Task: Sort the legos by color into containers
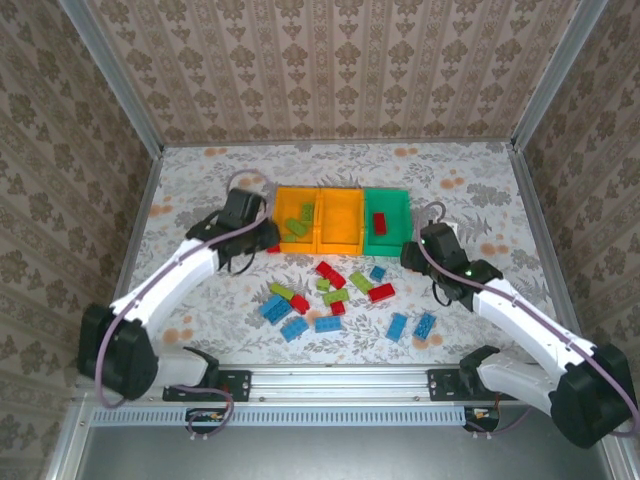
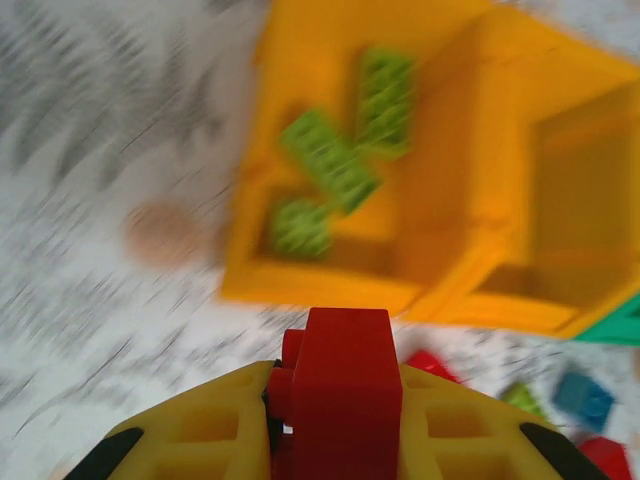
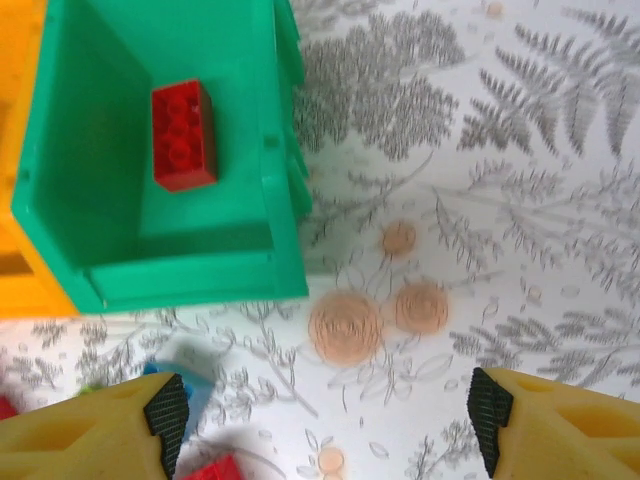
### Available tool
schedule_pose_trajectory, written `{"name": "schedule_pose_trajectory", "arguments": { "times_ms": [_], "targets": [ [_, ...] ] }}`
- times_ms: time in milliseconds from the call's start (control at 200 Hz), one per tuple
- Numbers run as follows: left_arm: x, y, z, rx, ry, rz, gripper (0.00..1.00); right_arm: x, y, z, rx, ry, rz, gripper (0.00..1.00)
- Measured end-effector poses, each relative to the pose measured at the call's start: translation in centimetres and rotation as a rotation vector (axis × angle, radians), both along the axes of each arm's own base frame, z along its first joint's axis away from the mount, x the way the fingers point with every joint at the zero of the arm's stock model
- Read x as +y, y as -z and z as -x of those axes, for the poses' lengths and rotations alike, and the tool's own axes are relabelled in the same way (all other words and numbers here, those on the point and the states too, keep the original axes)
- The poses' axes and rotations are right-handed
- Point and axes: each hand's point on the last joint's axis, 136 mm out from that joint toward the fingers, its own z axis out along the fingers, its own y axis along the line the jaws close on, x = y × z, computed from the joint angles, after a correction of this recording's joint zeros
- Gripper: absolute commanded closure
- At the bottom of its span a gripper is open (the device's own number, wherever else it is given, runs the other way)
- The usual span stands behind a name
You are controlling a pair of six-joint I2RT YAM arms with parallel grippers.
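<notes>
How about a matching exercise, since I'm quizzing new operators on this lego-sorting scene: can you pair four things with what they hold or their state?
Column 1:
1. left orange bin
2. green bin
3. left gripper
4. right gripper

Column 2:
A. open, holding nothing
B. lime green bricks inside
C. shut on a red lego
D. a single red brick lying inside

Pairs: 1-B, 2-D, 3-C, 4-A
</notes>
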Motion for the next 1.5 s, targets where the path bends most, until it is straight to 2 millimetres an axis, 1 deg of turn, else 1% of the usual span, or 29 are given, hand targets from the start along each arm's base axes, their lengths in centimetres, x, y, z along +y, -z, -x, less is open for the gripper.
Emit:
{"name": "schedule_pose_trajectory", "arguments": {
  "times_ms": [60,160,235,340,465,550,675,760,835,880,940,1020,1185,1325,1395,1500],
  "targets": [
    [-3.0,-1.6,-1.8,-0.045,0.075,0.019,0.75,0.4,1.0,1.0,0.021,-0.018,-0.023,0.24],
    [-7.9,-3.2,-3.9,-0.098,0.194,0.039,0.75,1.9,2.8,2.8,0.06,-0.085,-0.042,0.23],
    [-11.5,-3.8,-5.2,-0.127,0.277,0.064,0.75,3.1,3.9,4.0,0.087,-0.135,-0.041,0.23],
    [-15.5,-3.8,-6.8,-0.147,0.365,0.098,0.75,4.7,4.4,5.0,0.097,-0.19,-0.047,0.21],
    [-19.0,-2.8,-8.6,-0.145,0.432,0.134,0.75,5.9,5.1,5.6,0.111,-0.219,-0.049,0.21],
    [-21.2,-1.5,-9.3,-0.132,0.472,0.162,0.75,6.1,5.7,5.9,0.129,-0.225,-0.044,0.2],
    [-24.2,0.0,-9.2,-0.114,0.531,0.184,0.74,6.4,6.1,6.2,0.141,-0.233,-0.039,0.18],
    [-26.3,0.1,-8.7,-0.115,0.568,0.198,0.74,6.5,6.1,6.2,0.14,-0.238,-0.039,0.14],
    [-27.9,0.0,-8.4,-0.119,0.594,0.21,0.71,6.7,6.1,6.2,0.138,-0.244,-0.04,0.14],
    [-28.4,0.0,-8.4,-0.122,0.602,0.213,0.7,7.0,6.2,6.2,0.136,-0.252,-0.038,0.13],
    [-28.5,0.2,-8.3,-0.115,0.604,0.211,0.67,7.2,6.3,6.1,0.138,-0.267,-0.032,0.12],
    [-28.2,0.8,-8.4,-0.097,0.594,0.203,0.63,7.4,6.9,6.2,0.152,-0.286,-0.014,0.11],
    [-27.5,2.3,-9.1,-0.061,0.565,0.192,0.51,7.7,8.2,6.3,0.199,-0.332,0.048,0.08],
    [-27.4,2.5,-9.2,-0.058,0.555,0.19,0.43,8.5,8.2,5.6,0.209,-0.361,0.078,0.06],
    [-27.4,2.7,-9.0,-0.055,0.555,0.188,0.37,9.0,8.1,5.3,0.211,-0.374,0.09,0.05],
    [-27.0,3.6,-8.6,-0.036,0.55,0.174,0.28,9.6,8.4,5.1,0.221,-0.4,0.109,0.05]
  ]
}}
